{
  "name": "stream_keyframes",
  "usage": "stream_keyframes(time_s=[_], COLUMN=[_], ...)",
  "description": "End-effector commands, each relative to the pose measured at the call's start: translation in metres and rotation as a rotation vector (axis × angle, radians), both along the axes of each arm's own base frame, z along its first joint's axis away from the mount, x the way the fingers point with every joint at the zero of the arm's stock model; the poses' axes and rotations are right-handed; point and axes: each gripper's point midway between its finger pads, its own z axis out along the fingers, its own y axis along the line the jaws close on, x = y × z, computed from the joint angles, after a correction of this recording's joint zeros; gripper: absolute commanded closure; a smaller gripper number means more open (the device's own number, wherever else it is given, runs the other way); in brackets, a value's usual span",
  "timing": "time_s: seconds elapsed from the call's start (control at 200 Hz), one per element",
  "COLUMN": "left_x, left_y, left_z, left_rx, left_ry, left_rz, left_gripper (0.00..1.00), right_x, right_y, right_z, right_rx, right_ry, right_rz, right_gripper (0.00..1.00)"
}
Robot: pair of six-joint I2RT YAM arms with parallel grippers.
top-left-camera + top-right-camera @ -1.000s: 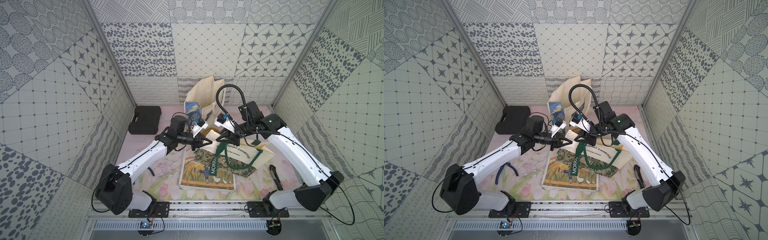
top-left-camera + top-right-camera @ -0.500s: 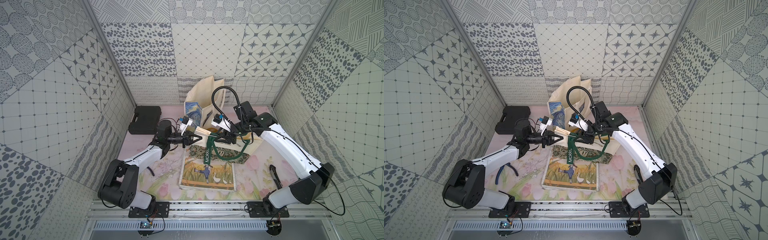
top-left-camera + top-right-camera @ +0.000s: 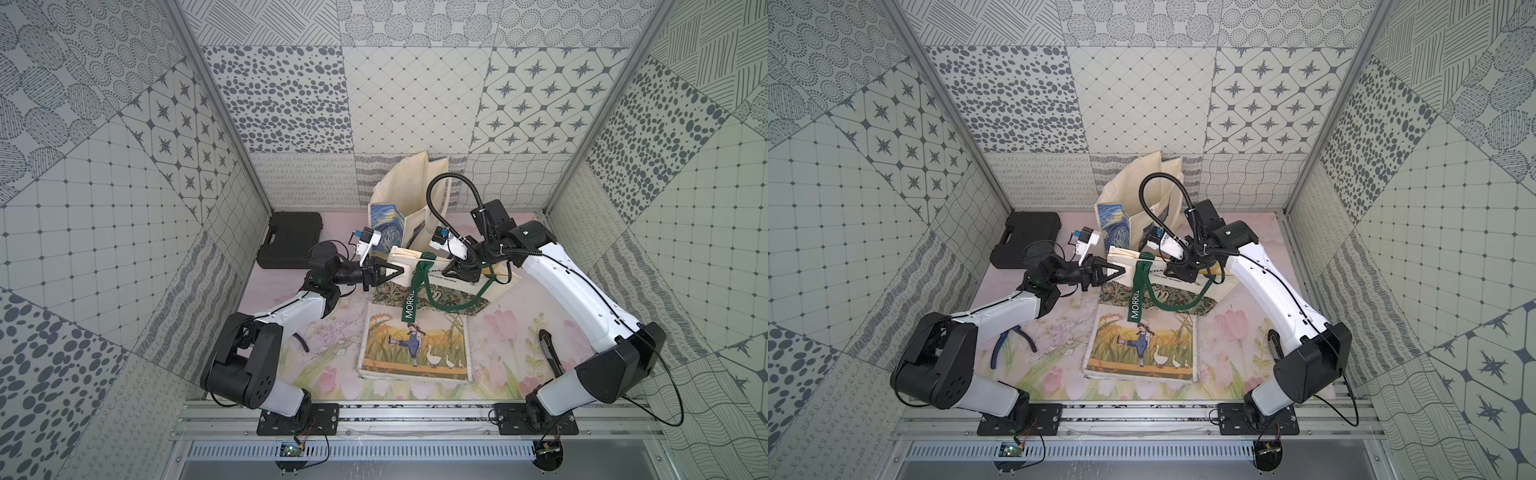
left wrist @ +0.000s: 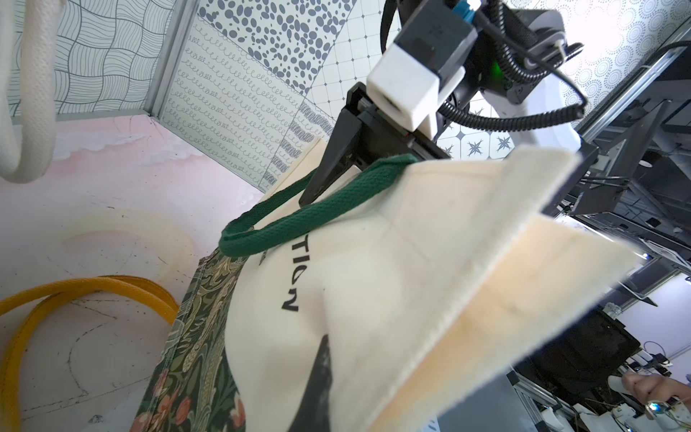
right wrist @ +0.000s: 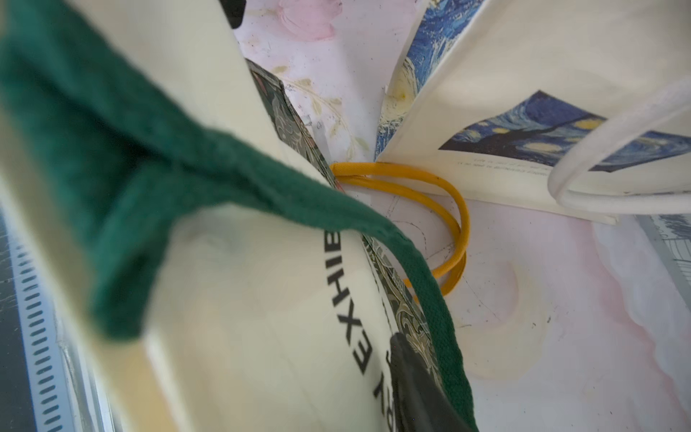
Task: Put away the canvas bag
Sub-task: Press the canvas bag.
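Observation:
The canvas bag (image 3: 434,296), cream with a dark floral panel and green handles (image 3: 1133,299), hangs lifted from my left gripper just in front of the standing tote. My left gripper (image 3: 400,271) is shut on the bag's top edge at its left end. In the left wrist view one dark finger (image 4: 318,389) presses the cloth (image 4: 374,280). My right gripper (image 3: 454,272) is part open near the bag's middle. One of its fingers (image 5: 415,389) lies against the printed cloth (image 5: 261,318), and the other finger is hidden behind the fabric.
An open cream tote with a starry-night print (image 3: 411,208) stands at the back. A goose-print bag (image 3: 415,349) lies flat in front, with its yellow handles (image 5: 430,194) under the lifted bag. A black case (image 3: 291,239) sits back left, pliers (image 3: 1013,340) front left, and a black tool (image 3: 550,353) lies to the right.
My left arm has carried the canvas bag back and left, off the goose-print bag and toward the standing tote. The bag now hangs more gathered.

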Motion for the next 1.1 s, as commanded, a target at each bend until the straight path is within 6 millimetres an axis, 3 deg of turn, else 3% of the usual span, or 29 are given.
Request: stream_keyframes(time_s=[0.0,0.365,0.59,0.79,0.956,1.091], left_x=[-0.018,-0.013,-0.009,-0.004,-0.001,0.000], left_y=[0.010,0.008,0.010,0.013,0.012,0.012], left_z=[0.047,0.048,0.046,0.045,0.047,0.047], left_rx=[-0.112,-0.113,-0.112,-0.112,-0.109,-0.107], left_ry=[-0.254,-0.242,-0.229,-0.218,-0.215,-0.217], left_rz=[-0.070,-0.071,-0.054,-0.037,-0.050,-0.055], left_gripper=[1.00,1.00,1.00,1.00,1.00,1.00], right_x=[-0.005,-0.012,-0.016,-0.030,-0.044,-0.054], right_y=[-0.030,-0.074,-0.091,-0.083,-0.079,-0.069], right_z=[-0.018,-0.028,-0.032,-0.023,-0.034,-0.031], right_rx=[-0.112,-0.109,-0.089,0.108,0.142,0.210], right_ry=[0.020,0.058,0.102,0.204,0.281,0.338], right_rz=[-0.053,-0.187,-0.261,-0.292,-0.287,-0.264], right_gripper=[0.59,0.61,0.60,0.59,0.55,0.53])
